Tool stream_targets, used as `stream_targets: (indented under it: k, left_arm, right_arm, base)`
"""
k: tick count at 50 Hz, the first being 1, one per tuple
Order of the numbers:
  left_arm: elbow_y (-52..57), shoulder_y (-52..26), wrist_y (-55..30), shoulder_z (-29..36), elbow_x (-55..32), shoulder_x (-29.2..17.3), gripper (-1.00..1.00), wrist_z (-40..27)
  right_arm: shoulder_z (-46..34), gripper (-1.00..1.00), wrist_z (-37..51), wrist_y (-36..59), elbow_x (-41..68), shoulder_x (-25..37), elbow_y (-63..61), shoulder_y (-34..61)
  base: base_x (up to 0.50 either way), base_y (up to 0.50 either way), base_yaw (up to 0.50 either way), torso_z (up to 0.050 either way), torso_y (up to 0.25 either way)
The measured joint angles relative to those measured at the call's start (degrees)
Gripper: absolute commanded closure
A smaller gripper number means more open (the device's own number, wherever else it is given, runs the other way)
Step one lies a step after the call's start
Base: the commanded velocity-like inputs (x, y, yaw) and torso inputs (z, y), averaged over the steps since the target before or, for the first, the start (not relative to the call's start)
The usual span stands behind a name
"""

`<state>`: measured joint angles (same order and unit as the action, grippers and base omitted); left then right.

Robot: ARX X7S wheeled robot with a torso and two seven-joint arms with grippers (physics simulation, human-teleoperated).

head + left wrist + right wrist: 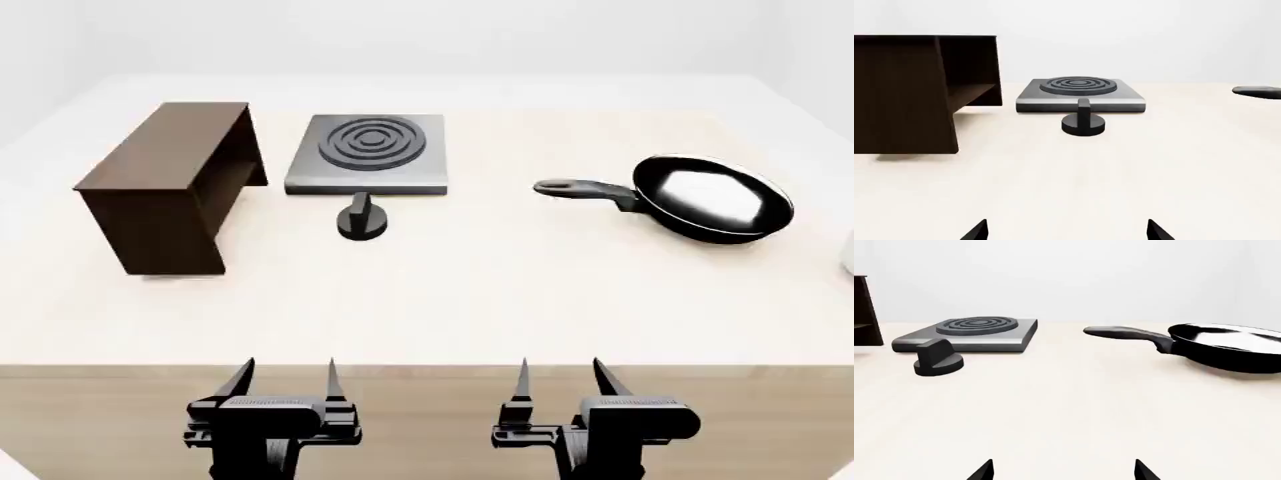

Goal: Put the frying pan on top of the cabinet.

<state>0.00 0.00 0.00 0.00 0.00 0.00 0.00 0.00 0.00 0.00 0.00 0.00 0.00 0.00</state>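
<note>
The black frying pan point(714, 198) lies on the table at the right, its dark grey handle pointing left; it also shows in the right wrist view point(1227, 346), and only its handle tip point(1256, 91) shows in the left wrist view. The dark brown cabinet point(167, 185) stands at the left, open side facing right; it also shows in the left wrist view point(904, 92). My left gripper point(284, 375) and right gripper point(561, 374) are open and empty at the table's near edge, far from both.
A square grey hob plate point(368, 152) with concentric rings lies at the back between cabinet and pan. A small black round knob point(362, 221) stands in front of it. A pale object point(847, 255) shows at the right edge.
</note>
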Motion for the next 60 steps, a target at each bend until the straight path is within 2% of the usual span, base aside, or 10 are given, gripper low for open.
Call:
stream_targets:
  k: [5,44,51,60]
  left_arm:
    - [0.16,0.08,-0.01,0.59,-0.4,-0.49,-1.0,-0.45]
    - [1.4,0.23,-0.93,5.45,-4.16,-4.59,-1.0,-3.89]
    - [8.78,-0.98,-8.31,6.15,-3.85,-5.53,-1.0,-5.28]
    - [20.52,-7.39,-21.68,5.82,-3.32,-6.47,-1.0,-7.74]
  right_arm:
    - [-0.62,-1.0,0.53,0.13,0.44,0.46,-0.18,-0.07]
    - [-5.27,-1.0,4.52,1.59,5.15,4.52,-1.64,-0.06]
    - [-5.05,-1.0,6.47,9.51,5.63,5.89,-10.09,0.79]
    - [-4.68,-1.0,8.8,21.43,5.53,8.31,-25.28,3.2]
  base:
    - [0.0,-0.05,0.0,0.0,0.0]
    - [0.0,-0.48,0.0,0.0,0.0]
    - [0.0,0.0,0.0,0.0,0.0]
    - [0.5,0.0,0.0,0.0,0.0]
